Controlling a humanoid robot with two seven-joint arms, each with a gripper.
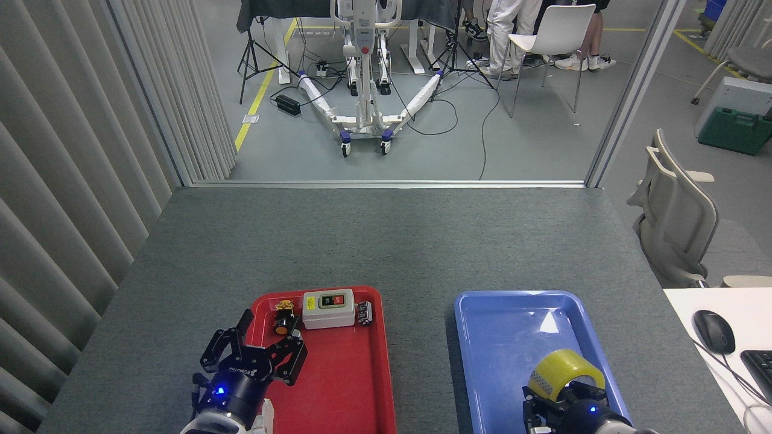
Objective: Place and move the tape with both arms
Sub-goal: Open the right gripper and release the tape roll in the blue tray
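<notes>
Head view shows the two arms at the near edge, and I start with them. Near right, the right gripper is pinching the tape, a yellow roll with a white core, with black fingers pressed on its sides. That roll sits over the near part of the blue tray, tipped so its round side faces up; I cannot tell if it touches the tray floor. Near left, the left gripper has its black fingers spread wide with nothing between them, and a small blue light glows on its body. It hangs over the near left edge of the red tray. At the far end of the red tray lie a grey switch box with a red and a dark button, a small orange and black part just left of it, and a small dark part just right of it. Both trays rest on a grey table, well apart from each other. Beyond the table stand a white wheeled frame with cables on the floor, and a white chair with a person's legs beside it. Far to the right I see a beige office chair.
</notes>
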